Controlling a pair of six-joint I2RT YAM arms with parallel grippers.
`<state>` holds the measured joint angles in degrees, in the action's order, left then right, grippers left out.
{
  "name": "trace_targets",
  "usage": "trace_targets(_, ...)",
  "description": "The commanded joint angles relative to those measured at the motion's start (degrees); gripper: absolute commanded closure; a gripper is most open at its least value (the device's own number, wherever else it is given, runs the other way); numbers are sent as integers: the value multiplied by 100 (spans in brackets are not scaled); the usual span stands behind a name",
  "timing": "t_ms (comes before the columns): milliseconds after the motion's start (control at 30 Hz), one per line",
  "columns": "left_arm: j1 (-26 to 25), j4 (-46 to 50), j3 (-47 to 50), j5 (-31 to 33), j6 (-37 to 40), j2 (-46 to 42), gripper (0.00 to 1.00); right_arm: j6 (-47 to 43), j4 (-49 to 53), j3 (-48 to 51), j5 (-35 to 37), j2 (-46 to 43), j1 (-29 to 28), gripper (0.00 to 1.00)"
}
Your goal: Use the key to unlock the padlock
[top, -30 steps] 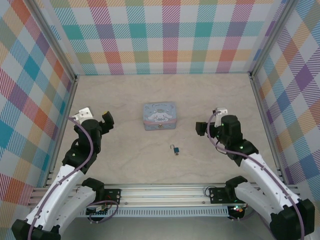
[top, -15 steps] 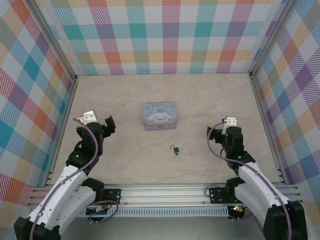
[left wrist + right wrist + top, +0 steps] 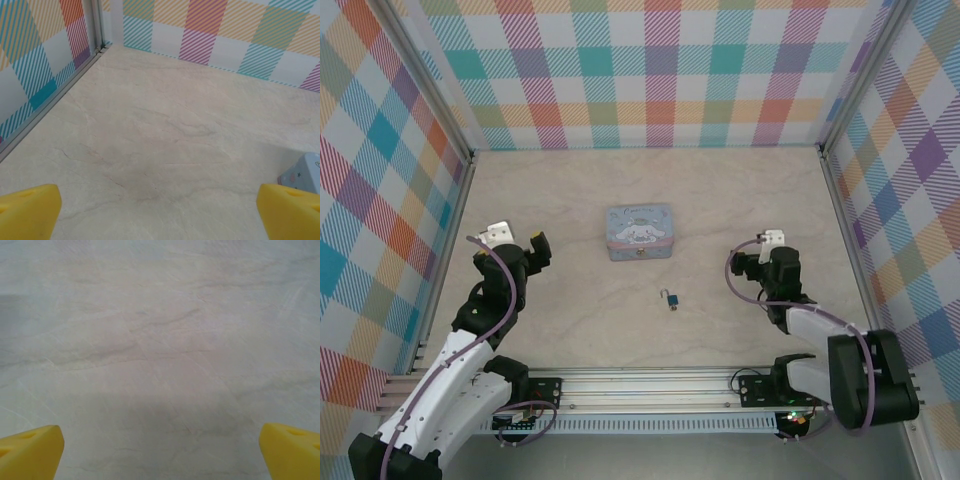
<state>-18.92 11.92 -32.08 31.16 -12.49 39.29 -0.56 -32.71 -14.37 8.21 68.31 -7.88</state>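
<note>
Top external: padlock tiny, key indiscernible, perhaps too small; tin cropped in left wrist; both jaws wide, empty.

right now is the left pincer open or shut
Open: the left pincer has its yellow fingertips at opposite edges of the wrist view, bare table between them.

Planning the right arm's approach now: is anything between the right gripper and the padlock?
Nothing visible. Bare table lies between the right gripper and the padlock. The tin sits farther back, off that line.
</note>
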Motion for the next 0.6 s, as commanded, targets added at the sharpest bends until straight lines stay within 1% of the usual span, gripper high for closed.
trace_targets(0,99,-15,-14,-57,45,9,0,-276,-1476,-15,-565,341,23,0)
trace_targets(233,108,-6,-26,-101,56,153,0,-463,-1703,31,-899,455,38,0)
trace_targets(267,108,-12,-33,-105,60,179,0,-655,-1740,31,-925,476,39,0)
trace_targets(333,108,-21,-42,-140,55,218,0,-763,-1841,31,-982,567,30,0)
trace_targets(467,116,-19,-78,-206,63,256,0,-784,-2709,62,-823,1309,76,0)
trace_targets(533,116,11,-79,-241,93,235,0,-649,-2805,44,-677,1438,147,0)
trace_targets(567,116,27,-71,-251,114,230,0,-604,-2920,65,-744,1516,202,0)
